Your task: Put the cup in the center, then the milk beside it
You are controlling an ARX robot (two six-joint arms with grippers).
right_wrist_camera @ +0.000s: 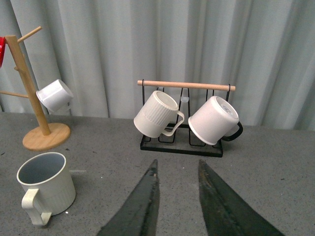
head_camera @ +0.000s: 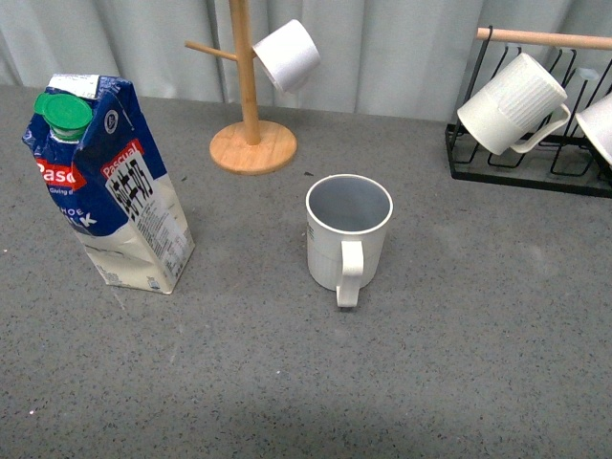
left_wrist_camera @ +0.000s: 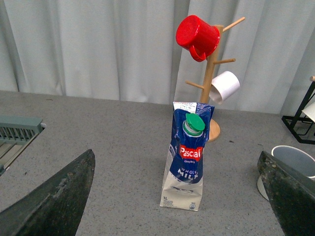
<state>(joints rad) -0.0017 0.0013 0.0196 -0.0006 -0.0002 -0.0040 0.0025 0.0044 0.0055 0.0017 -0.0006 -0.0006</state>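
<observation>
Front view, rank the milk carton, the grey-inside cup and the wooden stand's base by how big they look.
1. milk carton
2. cup
3. wooden base, though it sits farther from the camera.

Neither arm shows in the front view; each appears only through its own wrist camera. The left gripper (left_wrist_camera: 175, 155) hangs above the worktop (left_wrist_camera: 113, 132), aimed toward the far edge, its jaws spread wide; its two dark fingers (left_wrist_camera: 59, 196) taper to blunt tips set far apart, gripping nothing. The right gripper (right_wrist_camera: 177, 162) likewise points toward the far edge, raised off the surface; here the dark fingers (right_wrist_camera: 140, 204) are slim and pointed, with only a narrow gap between the tips; grey worktop shows through that gap.
</observation>
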